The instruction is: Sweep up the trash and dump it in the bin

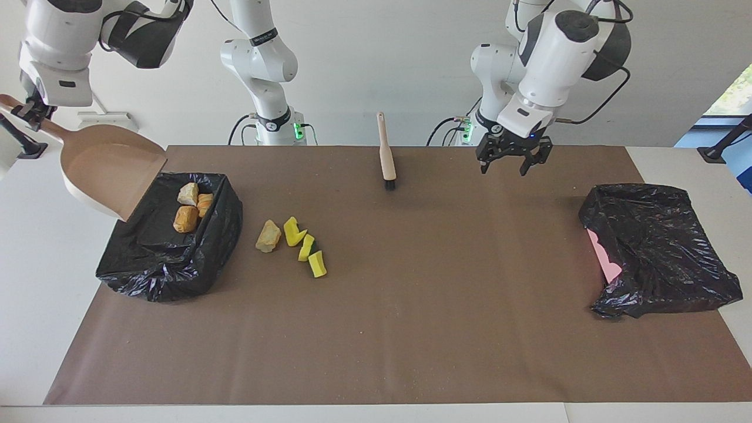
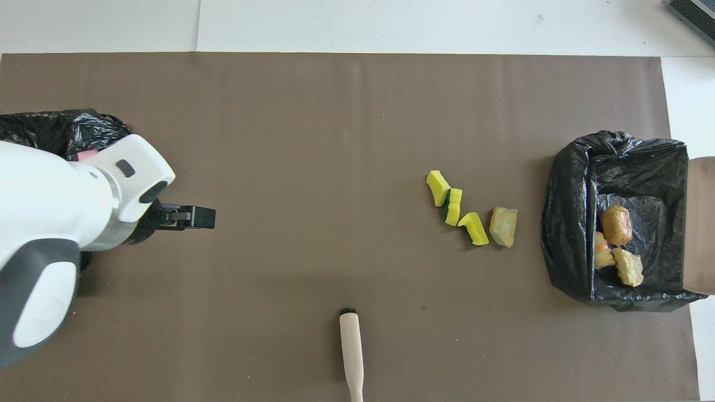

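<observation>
Your bench (image 1: 376, 352) carries a brown mat with two bag-lined bins, one at each end. The bin (image 1: 170, 235) at the right arm's end already holds three pieces: a pale lump (image 1: 188, 194), a croissant (image 1: 205, 204) and a bread piece (image 1: 185, 218). The second bin (image 1: 658, 252), at the left arm's end, shows no trash.

Your right gripper (image 1: 26, 111) holds the dustpan (image 1: 111, 170) by its handle, tilted with its lip over the bin's rim. The fingers look clenched on the handle, though they are mostly hidden. The pan's bed looks bare, so I judge this dump finished.

Your left gripper (image 1: 511, 158) hangs over bare mat near the robots' edge, fingers released and grasping nothing. The brush (image 1: 386, 153) lies apart from it, flat on the mat, bristles pointing away from the robots.

Four pieces are still on the mat, just beside the filled bin toward the middle: a tan lump (image 1: 268, 237) and three sponge wedges (image 1: 305, 247), one green-backed, in a short row.

To do the next part well, bring the pan level before you lift it off the bin, so nothing spills. Set its lip flat on the mat beside the tan lump. Take the brush by its handle with the left gripper and sweep the row toward the pan in one slow stroke; sponges are light and may bounce past.
</observation>
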`<move>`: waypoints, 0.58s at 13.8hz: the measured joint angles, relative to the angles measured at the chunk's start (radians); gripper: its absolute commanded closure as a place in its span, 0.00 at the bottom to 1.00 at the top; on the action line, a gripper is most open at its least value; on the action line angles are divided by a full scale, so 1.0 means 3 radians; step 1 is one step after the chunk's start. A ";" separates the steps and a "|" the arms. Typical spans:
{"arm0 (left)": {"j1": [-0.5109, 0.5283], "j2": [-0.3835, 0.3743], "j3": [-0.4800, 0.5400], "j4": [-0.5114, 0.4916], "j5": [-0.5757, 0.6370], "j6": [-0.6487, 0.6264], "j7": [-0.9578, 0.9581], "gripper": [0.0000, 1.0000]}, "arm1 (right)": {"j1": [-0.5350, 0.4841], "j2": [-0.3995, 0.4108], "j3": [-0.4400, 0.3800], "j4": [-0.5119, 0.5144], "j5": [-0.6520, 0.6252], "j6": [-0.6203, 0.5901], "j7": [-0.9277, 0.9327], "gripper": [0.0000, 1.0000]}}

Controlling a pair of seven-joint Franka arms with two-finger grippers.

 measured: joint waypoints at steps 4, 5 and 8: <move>0.0403 0.0009 0.0001 0.0780 0.0082 -0.0644 0.0475 0.00 | 0.0005 -0.0014 0.0280 0.0091 0.0397 -0.0340 0.0970 1.00; 0.0464 0.0045 0.0001 0.0919 0.0086 -0.0723 0.0540 0.00 | 0.0007 -0.0014 0.0383 0.0091 0.0522 -0.0420 0.1308 1.00; 0.0604 0.0322 0.0006 0.1332 0.0088 -0.0831 0.0615 0.00 | 0.0016 -0.0011 0.0778 0.0090 0.0881 -0.0587 0.2297 1.00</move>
